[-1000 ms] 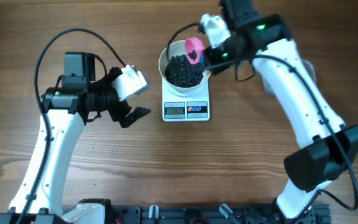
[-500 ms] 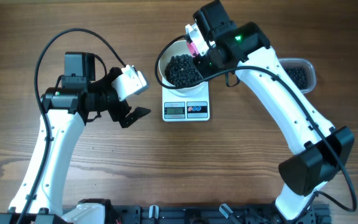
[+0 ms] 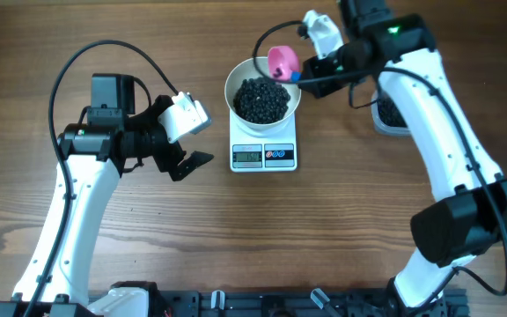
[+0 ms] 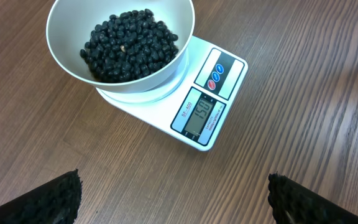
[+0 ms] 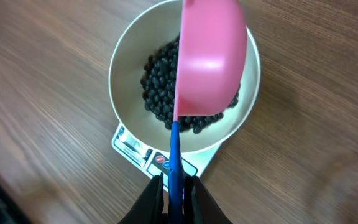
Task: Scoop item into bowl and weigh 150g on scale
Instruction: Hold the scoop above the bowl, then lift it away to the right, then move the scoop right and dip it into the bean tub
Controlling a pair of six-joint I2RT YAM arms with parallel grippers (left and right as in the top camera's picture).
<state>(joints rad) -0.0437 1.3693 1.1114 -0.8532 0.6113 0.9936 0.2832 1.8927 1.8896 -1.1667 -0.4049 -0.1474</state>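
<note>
1. Weighing looks finished: beans [image 3: 262, 99] are heaped in the bowl [image 4: 61, 59] on the scale [image 4: 207, 112].
2. The scoop [image 5: 207, 59] is clamped in the right claw [image 5: 174, 186] over the bowl; the left claw [image 4: 179, 208] is spread, empty.
3. Next, the scoop is to be set aside.

Left gripper [image 3: 190, 165] spread wide, raised; right gripper [image 5: 175, 191] closed tight, outstretched.

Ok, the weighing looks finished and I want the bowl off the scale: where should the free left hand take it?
Pinch the bowl at its left rim, from above, one finger inside and one outside. It is likely too wide to span, the beans lie low in the middle, and the pink scoop hangs over the far right edge.
</note>
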